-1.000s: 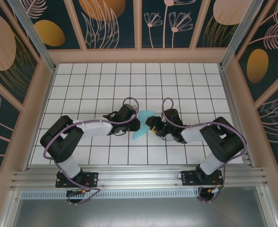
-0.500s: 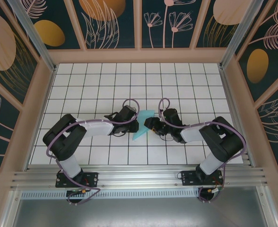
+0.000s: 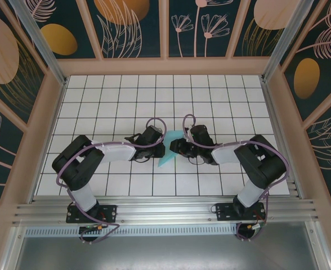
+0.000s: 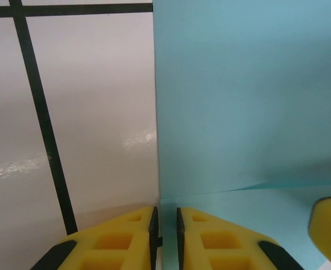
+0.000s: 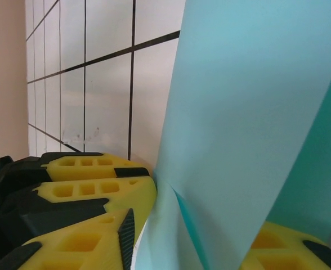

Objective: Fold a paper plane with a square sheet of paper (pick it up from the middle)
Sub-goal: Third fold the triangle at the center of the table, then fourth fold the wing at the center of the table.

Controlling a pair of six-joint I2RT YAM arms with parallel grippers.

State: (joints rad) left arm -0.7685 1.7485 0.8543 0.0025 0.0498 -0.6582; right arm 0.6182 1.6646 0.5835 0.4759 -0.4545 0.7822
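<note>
Square sheet of paper: light, limp, easily torn. Left gripper is slightly open over its 9 o'clock edge. Right gripper straddles 3 o'clock, unclamped. Hold near creases.

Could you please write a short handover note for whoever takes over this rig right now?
Left gripper: slightly open over an edge of the sheet of paper, next to a crease.
Right gripper: open, one finger on each side of the upstanding paper, not clamped.
Paper: mid-table between both grippers, partly folded.
Done: sheet picked up, at least one crease made.
Left: the remaining folds; it is not yet a plane.
</note>
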